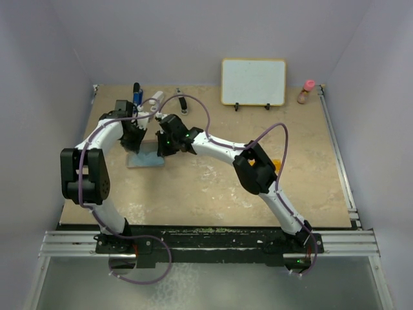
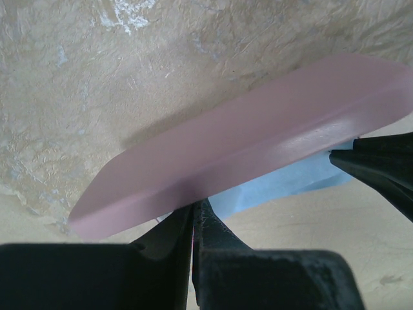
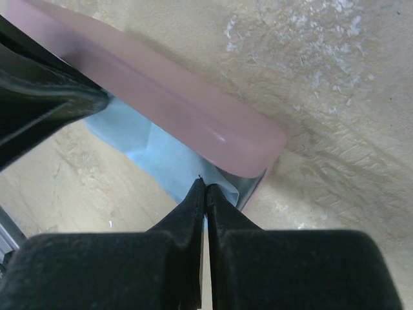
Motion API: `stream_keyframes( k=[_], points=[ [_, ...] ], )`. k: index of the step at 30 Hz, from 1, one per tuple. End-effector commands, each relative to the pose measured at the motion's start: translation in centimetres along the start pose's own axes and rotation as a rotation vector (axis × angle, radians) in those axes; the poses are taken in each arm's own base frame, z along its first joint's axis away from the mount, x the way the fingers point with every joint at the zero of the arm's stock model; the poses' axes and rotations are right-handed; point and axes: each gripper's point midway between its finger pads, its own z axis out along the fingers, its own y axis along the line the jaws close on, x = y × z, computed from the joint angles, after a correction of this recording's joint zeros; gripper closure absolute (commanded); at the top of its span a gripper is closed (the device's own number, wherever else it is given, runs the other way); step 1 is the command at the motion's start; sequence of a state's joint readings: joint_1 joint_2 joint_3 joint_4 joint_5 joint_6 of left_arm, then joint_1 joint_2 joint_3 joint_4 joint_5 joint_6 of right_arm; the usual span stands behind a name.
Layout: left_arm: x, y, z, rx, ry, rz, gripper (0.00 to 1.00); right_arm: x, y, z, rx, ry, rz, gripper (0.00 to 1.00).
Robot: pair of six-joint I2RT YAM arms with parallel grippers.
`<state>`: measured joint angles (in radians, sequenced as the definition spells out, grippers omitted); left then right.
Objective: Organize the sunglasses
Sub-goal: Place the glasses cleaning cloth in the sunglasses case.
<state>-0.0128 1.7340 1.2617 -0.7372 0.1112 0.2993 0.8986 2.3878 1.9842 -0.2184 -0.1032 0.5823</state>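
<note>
Sunglasses (image 1: 277, 165) lie well behind your right gripper (image 3: 203, 186), beside that arm's elbow, not yet cased. Your left gripper (image 2: 193, 210) is shut at the near edge of the pink case (image 2: 258, 142). The right is clenched at the blue cloth (image 3: 155, 155) inside it; whether it pinches the cloth is unclear. Most of the job remains.

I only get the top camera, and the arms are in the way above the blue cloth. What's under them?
Observer: A pink case; the cloth lies inside it.
Operator: Are the end effectors open?
Observer: No. The left end effector and the right end effector are both shut.
Operator: Where's the right one pointing?
Observer: Its tips sit at the cloth's edge, just below the case's rounded end.
</note>
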Motion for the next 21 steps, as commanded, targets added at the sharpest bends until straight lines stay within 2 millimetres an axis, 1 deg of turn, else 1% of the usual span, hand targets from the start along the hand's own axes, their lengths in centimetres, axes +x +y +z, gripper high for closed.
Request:
stream_keyframes(
  k=[1, 3, 10, 17, 21],
  points=[
    [-0.4, 1.1, 0.1, -0.038, -0.027, 0.002, 0.97, -2.1, 2.3, 0.0, -0.072, -0.051, -0.023, 1.0],
    [-0.3, 1.3, 0.1, -0.051, -0.03, 0.001, 0.97, -1.6, 2.0, 0.2, -0.058, -0.027, -0.024, 1.0],
    [-0.2, 2.1, 0.0, -0.094, -0.038, -0.003, 0.97, -1.2, 1.5, 0.1, -0.042, -0.025, -0.022, 1.0],
    [0.3, 2.3, 0.3, -0.106, -0.035, -0.008, 0.97, -1.4, 1.1, -0.2, -0.02, -0.038, -0.027, 1.0],
    [0.3, 2.6, 0.0, -0.127, -0.046, -0.015, 0.97, -1.4, 0.8, -0.4, -0.01, -0.044, -0.025, 1.0]
  ],
)
